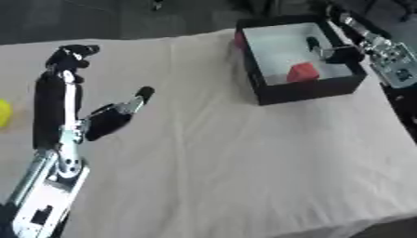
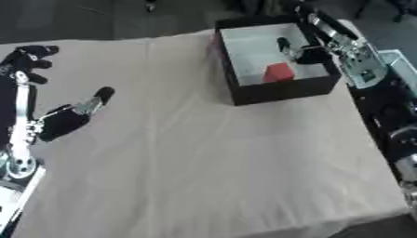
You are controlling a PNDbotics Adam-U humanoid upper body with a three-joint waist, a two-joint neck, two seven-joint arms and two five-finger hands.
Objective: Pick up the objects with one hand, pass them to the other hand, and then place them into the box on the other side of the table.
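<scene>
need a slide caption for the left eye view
Right hand hovers over the black box with a red block in it; left hand hovers open above the cloth.

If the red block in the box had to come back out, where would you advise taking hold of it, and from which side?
Judging by its pose, from above: the red block sits low inside the black box, whose tall walls bar any sideways approach. Pinch two opposite faces. The right hand is over the box already.

A pale beige cloth (image 1: 244,153), faintly creased, covers the surface (image 2: 204,186) and hangs over its edge at 6 o'clock. Dark grey floor (image 1: 122,18) lies beyond, from 10 to 12 o'clock. Light falls evenly.
</scene>
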